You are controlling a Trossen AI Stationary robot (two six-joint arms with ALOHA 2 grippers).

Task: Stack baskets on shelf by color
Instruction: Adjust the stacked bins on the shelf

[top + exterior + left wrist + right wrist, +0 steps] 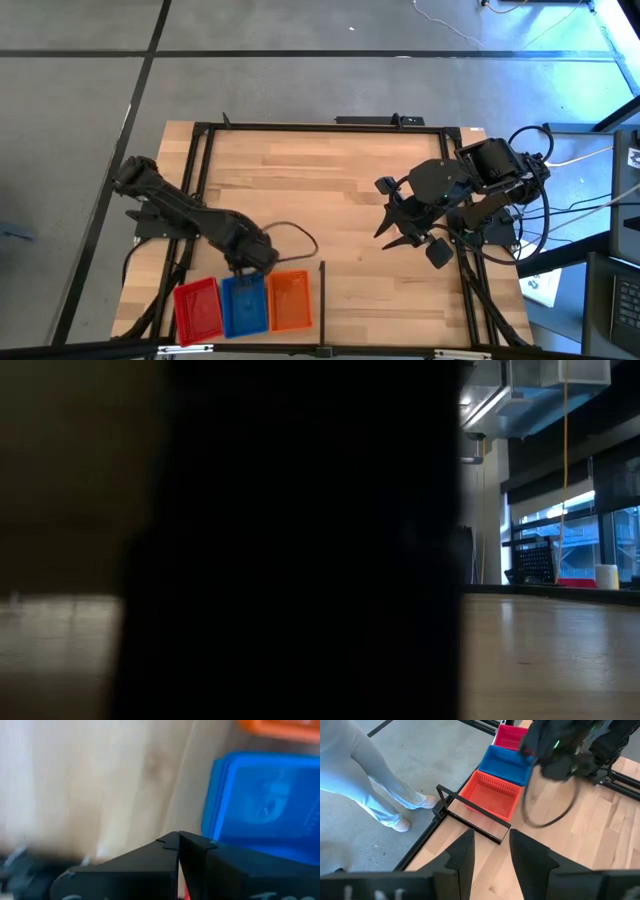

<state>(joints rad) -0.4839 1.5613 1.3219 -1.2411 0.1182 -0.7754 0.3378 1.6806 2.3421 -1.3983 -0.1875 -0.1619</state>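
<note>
3 basket stacks sit side by side in a row at the near edge of the surface (340, 200), left of centre: red stack (197, 308), blue stack (244, 304), orange stack (290, 300), each touching or just beside its neighbour. Just right of the orange stack a thin black divider bar (322, 281) stands on the wood, w/ a small gap between them. In the right wrist view the same row runs orange, blue, red going away from the camera, bar in front of the orange one.

Left tool (255, 262) hangs at the far edge of the blue stack, slightly over it. Its fingers (165, 851) are pressed together tip to tip w/ nothing between them, blue basket rim just beyond the tips in the left wrist view. Left arm reaches in from the surface's left edge, forearm angled down toward the row, a cable loop trailing off its wrist toward centre.

Right tool (403, 238) is well apart from the baskets, over the right-centre of the surface. Fingers part open, holding nothing, pointing toward the row. Right arm is folded back near the right frame rail, elbow bent.

Low view mostly blocked by a dark shape close to the lens.

A person's legs in pale trousers & shoes (375, 785) stand on the floor beyond the near edge, by the frame corner.
</note>
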